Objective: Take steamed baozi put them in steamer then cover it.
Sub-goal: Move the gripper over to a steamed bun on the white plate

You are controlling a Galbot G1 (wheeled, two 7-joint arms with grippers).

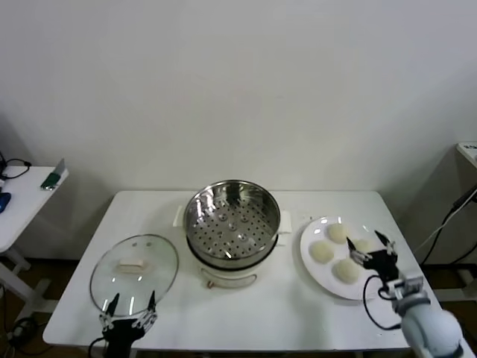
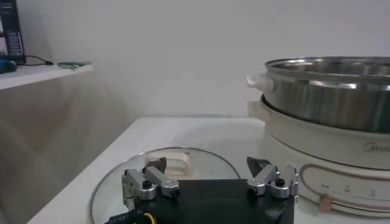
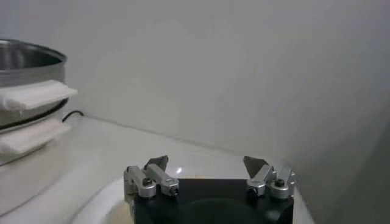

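From the head, the steamer (image 1: pixel 232 227) stands mid-table with its perforated tray bare, the cover (image 1: pixel 134 273) lies flat to its left, and four baozi (image 1: pixel 322 252) sit on a white plate (image 1: pixel 313 269) to its right; the left gripper (image 1: pixel 130 308) hangs at the cover's near edge and the right gripper (image 1: pixel 366 247) above the plate's right side, both with jaws spread. The left wrist shows its gripper (image 2: pixel 208 165) spread empty over the cover (image 2: pixel 173 161), the steamer (image 2: pixel 329 115) beside. The right wrist shows its gripper (image 3: pixel 207 163) spread empty over the plate (image 3: pixel 113 195), the steamer (image 3: pixel 27 79) well apart.
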